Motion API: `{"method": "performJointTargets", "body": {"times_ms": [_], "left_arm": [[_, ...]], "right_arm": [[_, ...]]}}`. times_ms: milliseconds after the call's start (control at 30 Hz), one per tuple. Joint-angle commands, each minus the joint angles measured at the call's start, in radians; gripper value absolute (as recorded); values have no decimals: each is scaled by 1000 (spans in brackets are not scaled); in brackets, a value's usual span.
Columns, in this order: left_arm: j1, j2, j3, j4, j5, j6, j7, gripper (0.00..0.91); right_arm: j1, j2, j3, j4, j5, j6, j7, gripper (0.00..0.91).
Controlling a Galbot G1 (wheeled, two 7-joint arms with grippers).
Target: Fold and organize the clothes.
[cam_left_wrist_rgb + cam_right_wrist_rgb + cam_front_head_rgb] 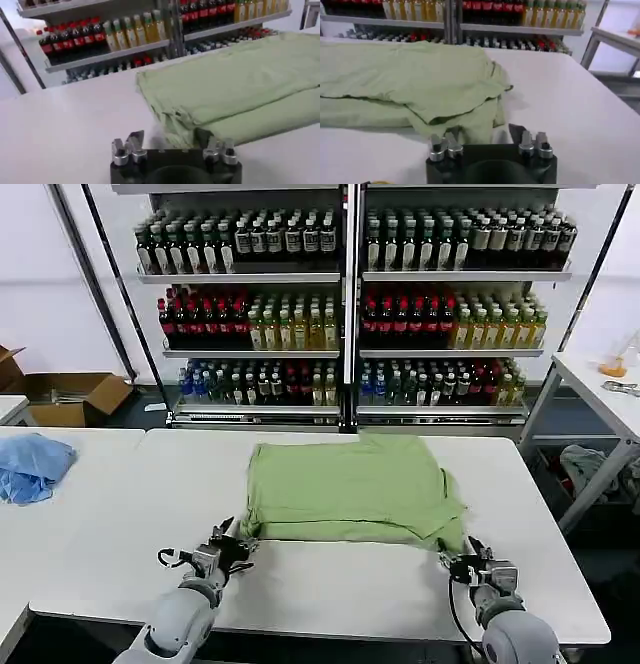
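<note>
The clothes are one light green shirt (350, 489), lying folded into a rough rectangle on the white table (330, 584); no print shows. My left gripper (232, 544) sits at the shirt's near left corner. In the left wrist view this gripper (169, 139) is open, and the shirt (235, 85) has its crumpled corner between the two fingers. My right gripper (462, 559) is at the near right corner. In the right wrist view it (482, 135) is open too, with a hanging flap of the shirt (420, 75) reaching between its fingers.
A light blue cloth (30, 466) lies on the table at the far left. Behind the table stands a shelf of bottles (345, 314). A cardboard box (70, 396) is on the floor at the left, and a side table (600, 389) stands at the right.
</note>
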Motion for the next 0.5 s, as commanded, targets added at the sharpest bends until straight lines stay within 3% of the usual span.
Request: {"method": "performJointTargets", "body": {"times_ms": [33,500], "left_arm": [[1,1,-2,14,-36,10,4,30],[81,22,-36,-101,-100,32,24,30]], "right_arm": [[20,2,-12,-22,69,-14,2,0],[-114,-18,23,97,46,8,-17,0]]}}
